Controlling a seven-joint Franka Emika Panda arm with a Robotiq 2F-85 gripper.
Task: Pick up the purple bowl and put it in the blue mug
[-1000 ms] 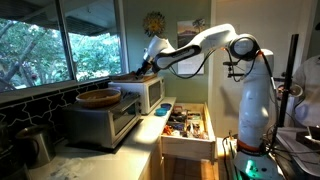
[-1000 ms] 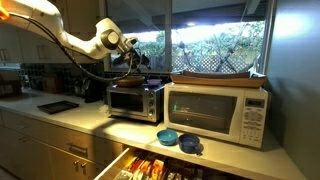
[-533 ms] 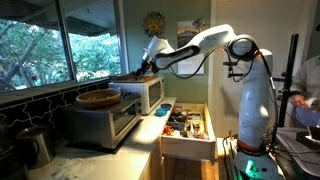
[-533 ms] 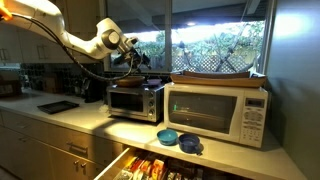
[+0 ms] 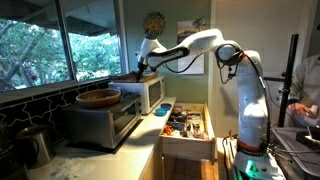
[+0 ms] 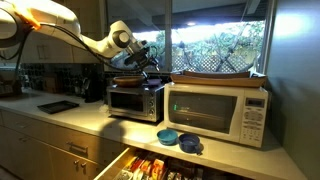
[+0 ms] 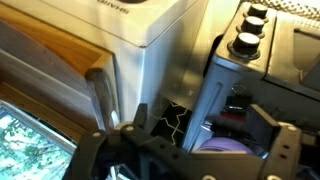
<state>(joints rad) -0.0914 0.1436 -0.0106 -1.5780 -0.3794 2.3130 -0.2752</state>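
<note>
Exterior view
- Arm: a white robot arm (image 5: 240,90) is seen stretched from its base towards the window.
- Pincer: the pincer (image 5: 141,70) is held above a silver toaster oven (image 5: 150,92); how far it is open cannot be told from here.
- Brown bowl: a wide shallow brown wooden-looking bowl (image 5: 98,97) is set on top of the toaster oven.
- Mug: a small squat bright blue mug (image 5: 160,111) is found on the pale worktop (image 5: 148,128), beside an open drawer (image 5: 186,125).

Exterior view
- Pincer: the pincer (image 6: 138,62) is held over the toaster oven (image 6: 135,100), well apart from the blue mug.
- Bowl: a small dark purple bowl (image 6: 190,145) is seen on top of the toaster oven, beside the brown bowl.

Wrist view
- Pincer: the black fingers (image 7: 100,150) are spread wide, and nothing is gripped.
- Bowl: a patch of the purple bowl (image 7: 225,145) is seen between the fingers, a short way below and partly hidden by the pincer's body.
- Oven: black knobs (image 7: 245,42) are seen on the toaster oven's front.
</note>
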